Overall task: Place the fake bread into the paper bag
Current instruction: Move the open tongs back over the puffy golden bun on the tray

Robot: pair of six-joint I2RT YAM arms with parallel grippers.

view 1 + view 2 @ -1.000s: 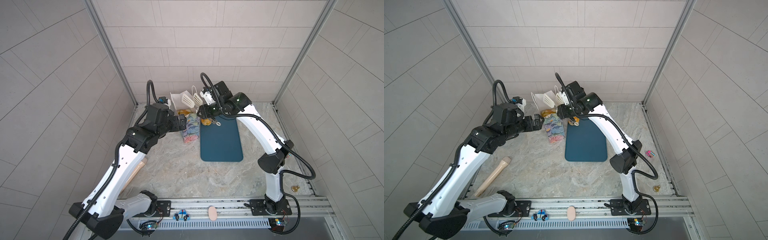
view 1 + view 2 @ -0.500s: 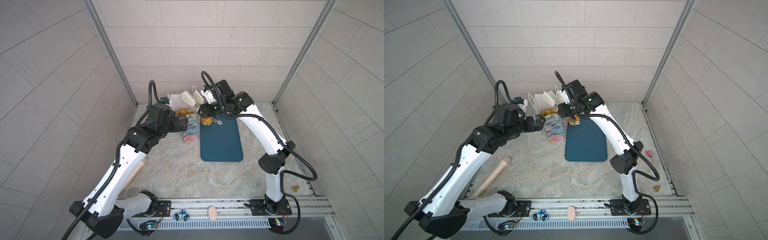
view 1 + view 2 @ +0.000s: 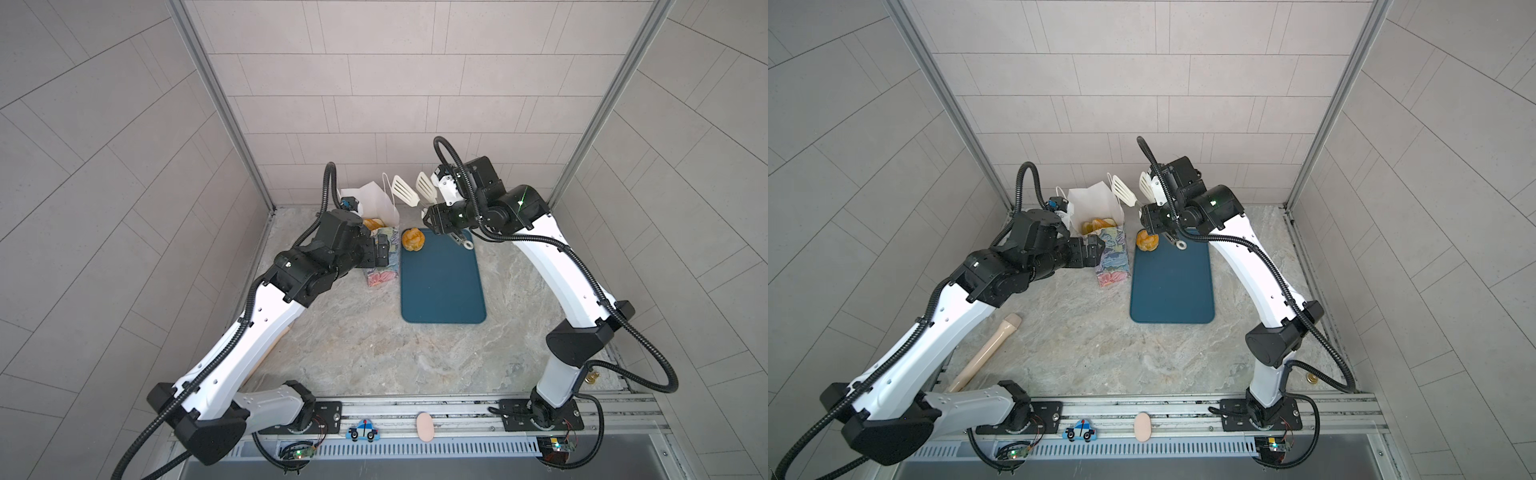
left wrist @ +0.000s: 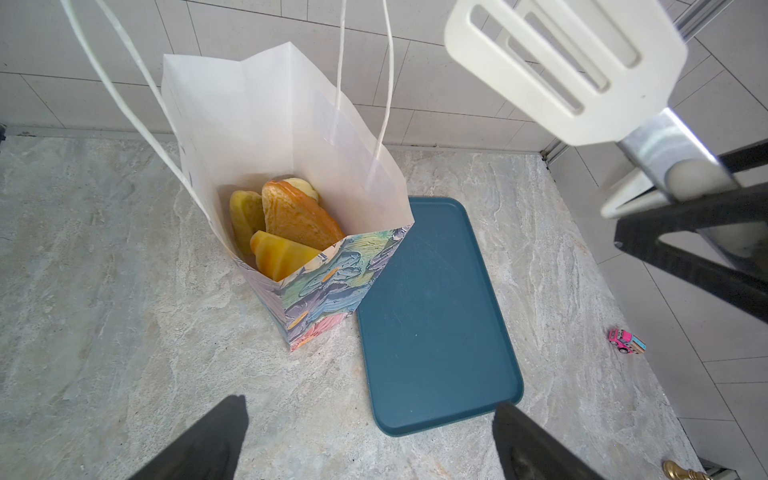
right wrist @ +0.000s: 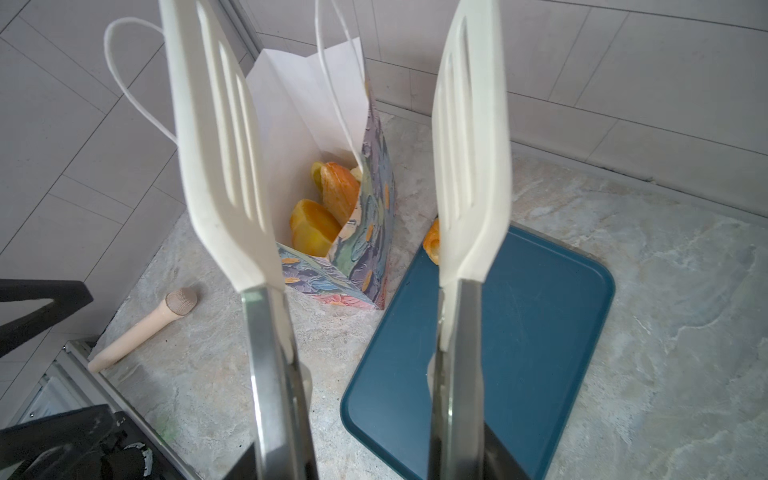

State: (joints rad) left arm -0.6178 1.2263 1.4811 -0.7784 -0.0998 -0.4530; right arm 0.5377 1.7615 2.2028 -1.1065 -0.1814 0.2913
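The paper bag (image 3: 376, 203) (image 3: 1096, 201) (image 4: 291, 124) (image 5: 299, 104) stands open at the back of the table, white inside with a floral print outside. Several glossy golden pieces of fake bread (image 4: 297, 216) (image 5: 338, 191) (image 3: 1096, 225) lie in it. One more roll (image 3: 412, 240) (image 3: 1147, 241) (image 5: 432, 245) rests on the far left corner of the blue tray (image 3: 442, 286). My right gripper (image 3: 434, 216) (image 5: 374, 465) is shut on white-bladed steel tongs (image 5: 220, 145) (image 4: 561, 62), whose blades stand apart and empty, raised to the right of the bag. My left gripper (image 3: 382, 253) (image 4: 370, 411) is open beside the bag's front.
A wooden rolling pin (image 3: 988, 353) (image 5: 137, 332) lies left of the bag. A pink toy car (image 4: 626, 341) and a small brass piece (image 3: 592, 377) sit at the right edge. A toy police car (image 3: 363, 430) and a pink oval (image 3: 424, 426) rest on the front rail.
The right arm has carried the tongs to the right, away from above the bag's mouth. The left gripper has edged closer to the bag. The roll on the tray stayed put.
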